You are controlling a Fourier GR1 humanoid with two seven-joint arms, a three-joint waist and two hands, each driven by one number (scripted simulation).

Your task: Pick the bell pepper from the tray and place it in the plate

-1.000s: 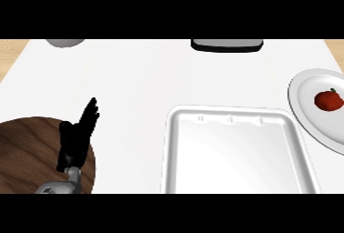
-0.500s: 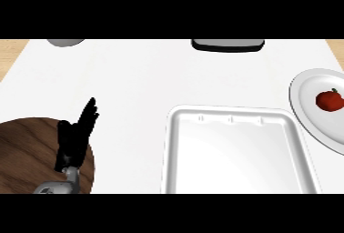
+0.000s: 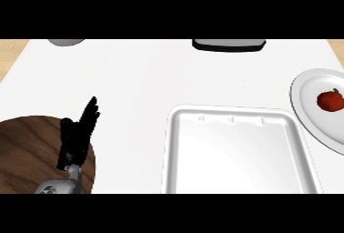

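Note:
A red bell pepper (image 3: 329, 100) lies on the white plate (image 3: 306, 95) at the right edge of the head view. The white tray (image 3: 188, 123) in the lower middle holds nothing. My left hand (image 3: 77, 136) rests at the lower left with its fingers straight and pointing up, far from both tray and plate. No right hand shows anywhere in the view.
A dark round wooden board (image 3: 27, 150) lies under my left hand at the lower left. A dark object (image 3: 228, 44) and a grey one (image 3: 66, 42) sit at the counter's far edge. The white counter (image 3: 168, 77) spreads between them.

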